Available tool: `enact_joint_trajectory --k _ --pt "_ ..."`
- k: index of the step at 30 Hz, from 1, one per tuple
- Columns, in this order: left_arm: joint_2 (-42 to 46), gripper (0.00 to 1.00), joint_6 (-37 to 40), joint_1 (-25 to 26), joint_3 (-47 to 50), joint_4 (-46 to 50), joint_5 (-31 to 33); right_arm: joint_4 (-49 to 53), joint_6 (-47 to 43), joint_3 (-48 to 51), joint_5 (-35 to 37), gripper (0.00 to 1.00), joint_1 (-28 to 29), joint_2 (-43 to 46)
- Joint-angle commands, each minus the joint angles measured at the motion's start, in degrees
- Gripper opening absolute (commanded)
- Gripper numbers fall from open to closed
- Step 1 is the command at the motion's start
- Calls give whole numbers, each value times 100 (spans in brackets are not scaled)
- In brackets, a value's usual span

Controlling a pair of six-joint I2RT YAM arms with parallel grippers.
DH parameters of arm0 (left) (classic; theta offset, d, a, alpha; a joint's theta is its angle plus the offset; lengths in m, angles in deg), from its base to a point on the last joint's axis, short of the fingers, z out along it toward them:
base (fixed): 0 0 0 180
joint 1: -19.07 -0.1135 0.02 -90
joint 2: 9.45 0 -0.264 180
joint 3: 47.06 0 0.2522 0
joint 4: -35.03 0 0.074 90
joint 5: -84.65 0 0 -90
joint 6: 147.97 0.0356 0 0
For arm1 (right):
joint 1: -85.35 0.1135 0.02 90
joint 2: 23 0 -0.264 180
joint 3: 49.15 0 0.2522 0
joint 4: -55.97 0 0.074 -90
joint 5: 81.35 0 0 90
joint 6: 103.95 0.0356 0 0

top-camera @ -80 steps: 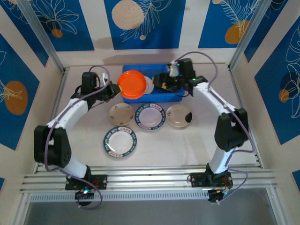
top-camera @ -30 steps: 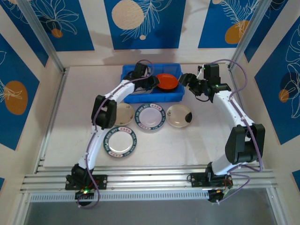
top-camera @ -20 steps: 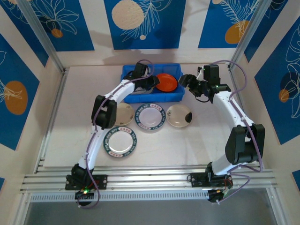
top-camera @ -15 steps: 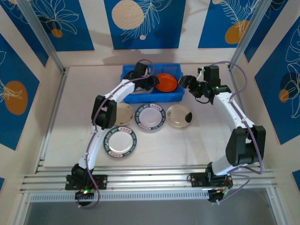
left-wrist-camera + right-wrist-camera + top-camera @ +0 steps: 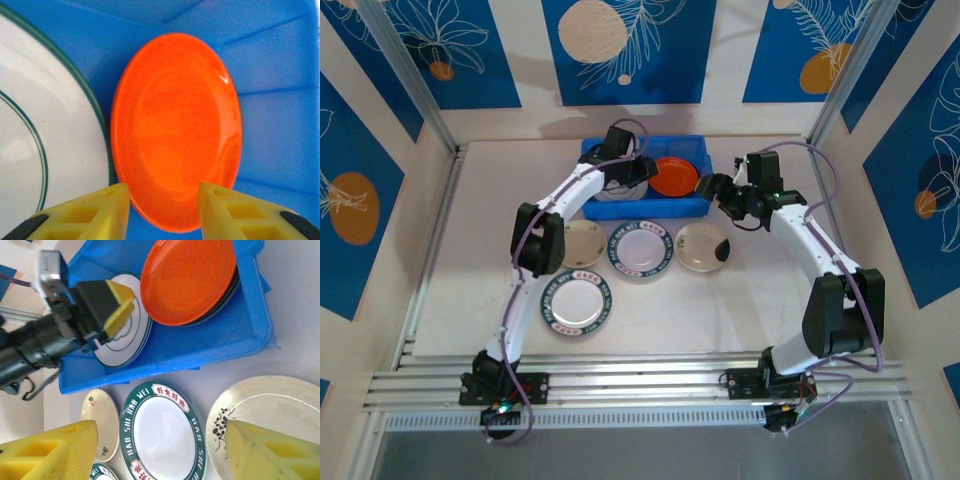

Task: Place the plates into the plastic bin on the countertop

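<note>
Hovering spread-fingered, left gripper (image 5: 162, 190) straddles the one orange plate (image 5: 177, 125) at its near rim; it lies in the one blue bin (image 5: 270, 100) beside one white green-rimmed plate (image 5: 45, 140) (dark plate (image 5: 231, 287) beneath). Right gripper (image 5: 162, 430) gapes empty by the bin, above the countertop (image 5: 740, 310), four plates (image 5: 641, 248) there.

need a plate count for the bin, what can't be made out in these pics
Right wrist view: the orange plate covers whatever is stacked beneath it in the bin; how many cannot be told.
Left wrist view: the white plate is cut off by the left edge.
Top view: the left arm hides part of that white plate.
</note>
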Motion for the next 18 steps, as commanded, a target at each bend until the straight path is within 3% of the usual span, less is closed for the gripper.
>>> enact_joint_trajectory --k 1,18 --pt "445 42 224 46 -231 94 92 -85 -2 128 107 69 -23 230" --pt "-145 37 77 121 -239 -395 -153 152 -145 554 159 65 -190 631"
